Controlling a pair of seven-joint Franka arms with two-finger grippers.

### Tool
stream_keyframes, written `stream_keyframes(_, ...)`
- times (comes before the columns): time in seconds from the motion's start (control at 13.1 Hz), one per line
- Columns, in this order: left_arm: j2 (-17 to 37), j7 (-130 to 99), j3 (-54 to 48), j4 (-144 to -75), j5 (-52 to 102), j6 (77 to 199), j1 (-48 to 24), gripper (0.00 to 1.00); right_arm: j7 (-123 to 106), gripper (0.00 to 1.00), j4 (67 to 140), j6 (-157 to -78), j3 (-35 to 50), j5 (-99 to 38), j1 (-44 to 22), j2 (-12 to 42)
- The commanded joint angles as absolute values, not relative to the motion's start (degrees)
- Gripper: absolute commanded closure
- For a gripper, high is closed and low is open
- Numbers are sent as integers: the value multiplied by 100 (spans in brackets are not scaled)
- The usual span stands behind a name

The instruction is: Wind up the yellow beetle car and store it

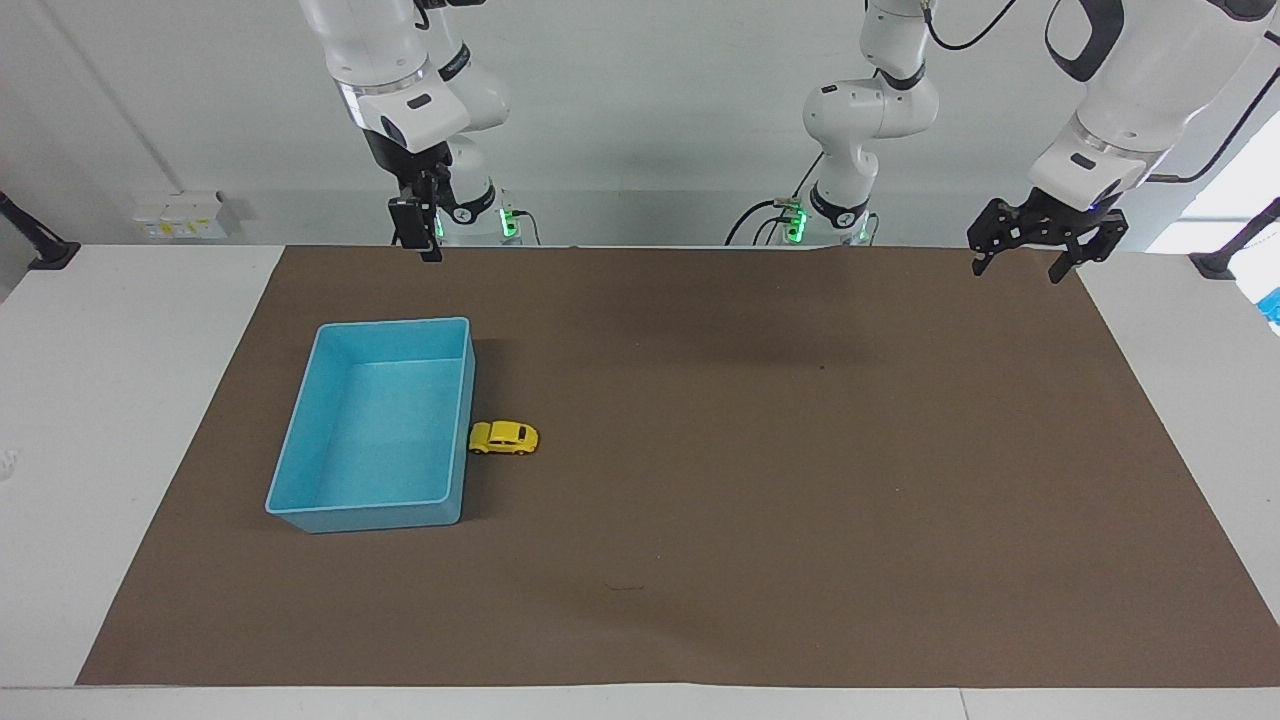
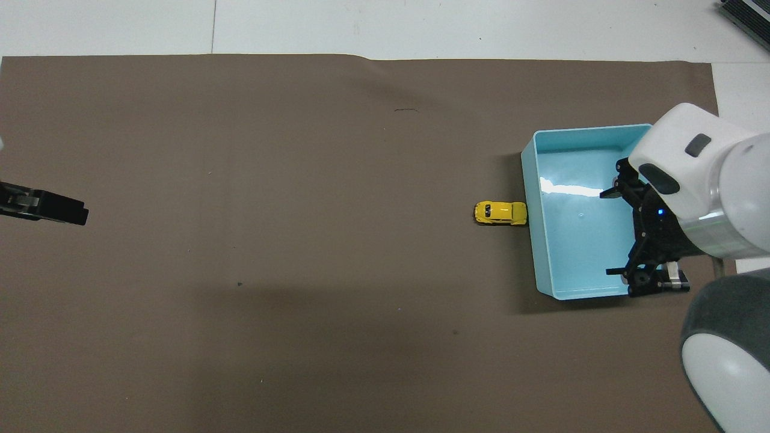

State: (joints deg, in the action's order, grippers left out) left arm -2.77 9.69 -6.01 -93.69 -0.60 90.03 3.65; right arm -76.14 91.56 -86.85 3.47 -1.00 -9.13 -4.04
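A yellow beetle car [image 1: 503, 438] sits on a brown mat [image 1: 760, 480], touching the long wall of a light-blue bin [image 1: 300, 455] at the right arm's end of the table; in the overhead view the car lies at the bin's nine o'clock. The right gripper [image 1: 412, 232] hangs high over the bin's end of the mat, fingers spread and holding nothing. The left gripper [image 1: 1032, 255] hovers above the mat at the left arm's end, its jaws likewise wide apart and empty.

light-blue bin [image 1: 300, 462] on brown mat [image 1: 800, 480], white table [image 1: 100, 400]
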Motion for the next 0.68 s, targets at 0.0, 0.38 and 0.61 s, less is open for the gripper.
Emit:
stream_keyframes(0.0, -387, 993, -598, -9466, 9, 9017, 378, 0, -7848, 0, 9202, -8815, 378, -123, -861, -369)
stream_keyframes(0.38, -439, 932, -589, -8965, 52, 8799, 413, 0, -7892, 0, 9255, -8973, 378, -123, -870, -185)
stream_keyframes(0.61, -448, 686, -615, -8877, 176, 8763, 387, 0, -7910, 0, 9272, -9149, 378, -132, -949, -27)
